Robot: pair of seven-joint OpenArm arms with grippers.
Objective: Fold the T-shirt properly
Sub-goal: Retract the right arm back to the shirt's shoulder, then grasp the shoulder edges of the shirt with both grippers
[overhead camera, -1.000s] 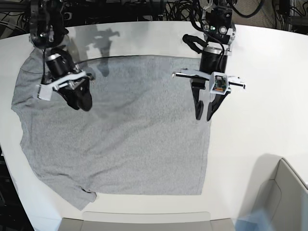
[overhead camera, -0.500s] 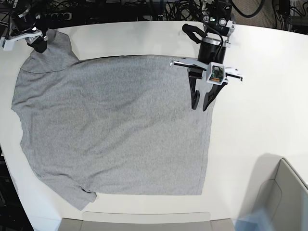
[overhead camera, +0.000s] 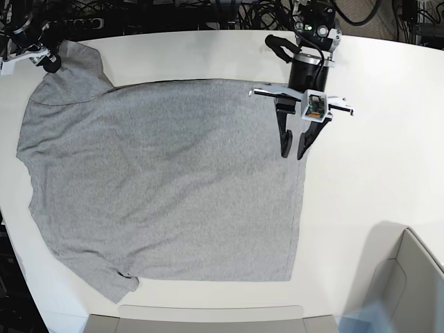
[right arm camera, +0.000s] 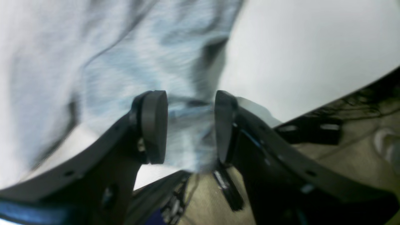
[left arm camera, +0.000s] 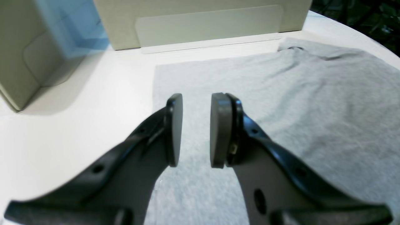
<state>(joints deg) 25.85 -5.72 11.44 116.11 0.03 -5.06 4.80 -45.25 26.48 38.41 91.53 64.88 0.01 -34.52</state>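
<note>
A white table (overhead camera: 374,139) with a rounded edge fills the base view, with dark cables and a rack behind it. The T-shirt (overhead camera: 159,180) lies spread flat on the table, plain grey side up, covering most of its left and middle part. One sleeve points toward the near edge of the table, the other toward the far left corner.

The left gripper (overhead camera: 292,154) hangs over the shirt's right edge, jaws pointing more toward the near edge than down and parted by a narrow gap with nothing between them; in its wrist view the pads (left arm camera: 175,129) sit above grey cloth just beside the bare table.

The right gripper (overhead camera: 45,61) is at the shirt's far left sleeve, by the table's far edge. Its jaws are partly open, with blurred grey cloth seen between the pads (right arm camera: 153,126); they do not pinch it.

A beige box (overhead camera: 409,284) stands along the table's near edge, in front of the shirt and to its right.
</note>
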